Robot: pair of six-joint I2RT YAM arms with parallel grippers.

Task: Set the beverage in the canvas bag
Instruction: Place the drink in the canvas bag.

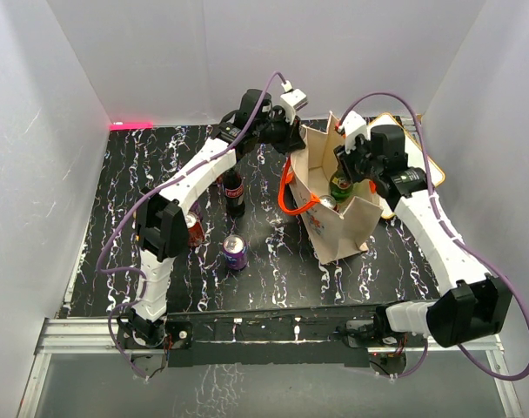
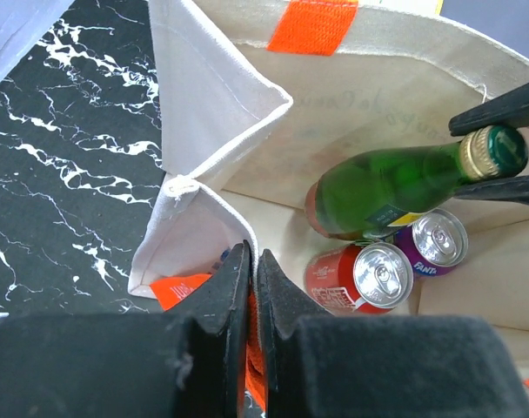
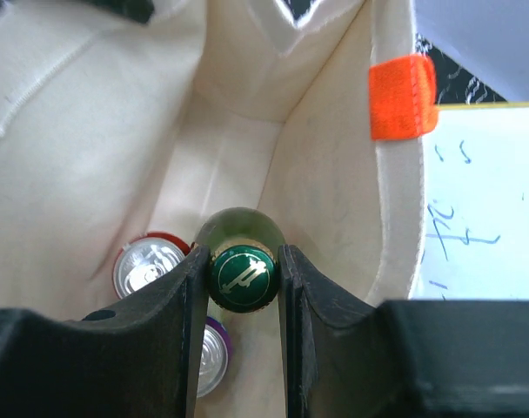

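the right hand (image 3: 242,263) is down inside the canvas bag (image 1: 351,233), its two fingers clamped on the capped neck of a green glass bottle (image 2: 378,192). the bottle leans at a slant, its base low in the bag and its cap up between the fingers. under that hand, on the bag's floor, lie a red can (image 2: 356,277) and a purple fanta can (image 2: 434,239), side by side and touching, tops up; the bottle's body lies across just above them, so they crowd the place beneath it. the bag's walls close in on both sides of this hand, and a folded-in corner of the cloth juts into the opening ahead of it. past the bag's rim, on this hand's outer side, lies a white sheet with handwriting (image 3: 482,200).

the left hand (image 2: 252,257) is closed, pinching the bag's rim where an orange handle (image 1: 291,197) is sewn on.

outside the bag, on the black marbled desk (image 1: 117,218) behind the left hand and beside its arm, stand a dark cola bottle (image 1: 234,193), a loose red can (image 1: 195,229) and a loose purple can (image 1: 236,252), well apart from the bag.
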